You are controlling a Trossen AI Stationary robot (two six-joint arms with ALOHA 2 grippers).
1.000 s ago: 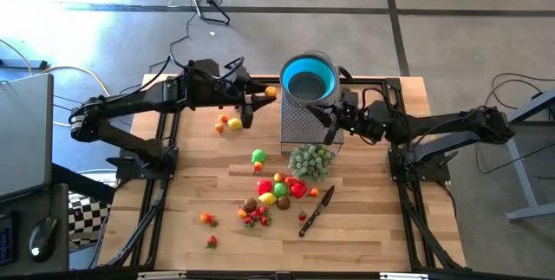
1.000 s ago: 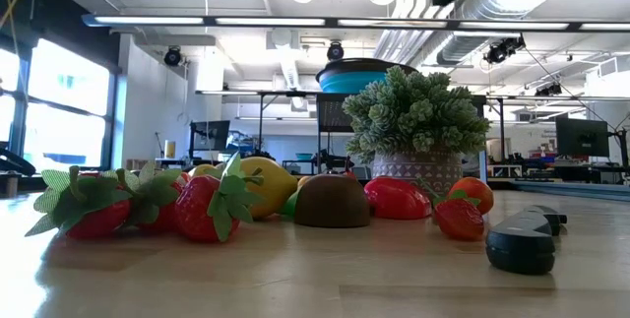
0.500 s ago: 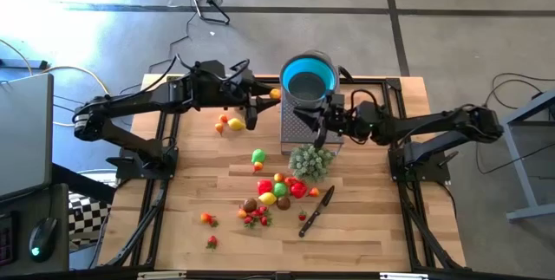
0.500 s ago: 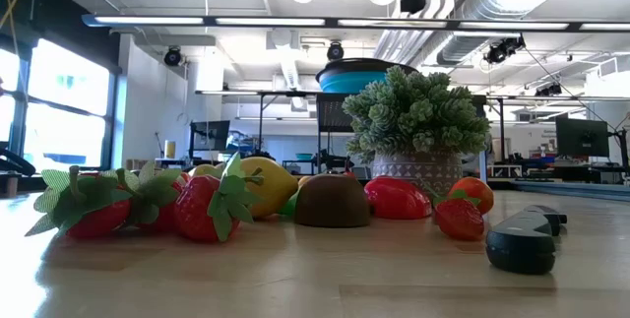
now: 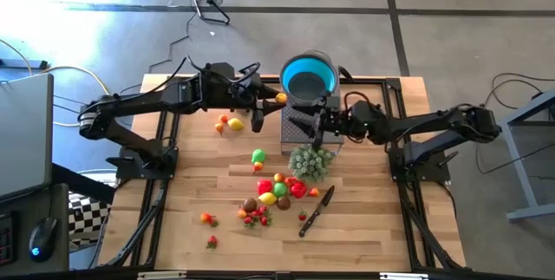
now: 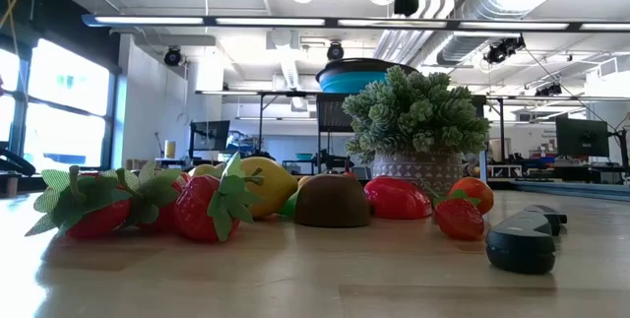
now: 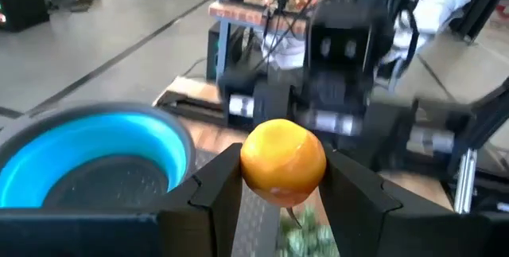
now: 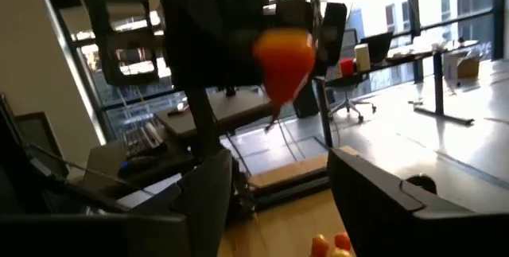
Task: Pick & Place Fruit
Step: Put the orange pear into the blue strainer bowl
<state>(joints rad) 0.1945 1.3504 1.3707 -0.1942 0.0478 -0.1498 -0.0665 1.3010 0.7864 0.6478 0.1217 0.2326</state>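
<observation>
Looking down, high view: both arms reach toward the blue bowl (image 5: 310, 78) at the table's far middle.
Left gripper (image 5: 276, 99): just left of the bowl's rim, its fingers pinching a small orange fruit (image 5: 280, 98).
Right gripper (image 5: 314, 124): just below the bowl, over the metal stand (image 5: 299, 131) that carries it; how its fingers stand cannot be told from above.
Loose fruit: a main pile (image 5: 279, 190) at mid-table, a green fruit (image 5: 258, 156) above it, a yellow and two orange ones (image 5: 229, 124) under the left arm, two strays (image 5: 209, 220) toward the near left.
Other things: a pale green bushy plant (image 5: 310, 160) just right of the pile, a black-handled knife (image 5: 316, 210) beside the pile.

Low view: strawberries (image 6: 148, 203) with green leaf caps in front, then a lemon (image 6: 261, 185), a brown fruit (image 6: 333, 201), a red pepper (image 6: 398, 198) and a tomato (image 6: 472, 192).
Plant: stands in a patterned pot (image 6: 418, 172), the bowl's rim showing behind it.
Knife handle (image 6: 522, 238): lies on the wood at the right.

Left wrist view: the orange fruit (image 7: 283, 161) sits clamped between the two dark fingers (image 7: 216, 191), next to the bowl (image 7: 95, 157), not yet over it.

Right wrist view: the fingers (image 8: 205, 197) stand parted with nothing between them; the orange fruit (image 8: 284, 61) shows farther off, held by the other arm.
</observation>
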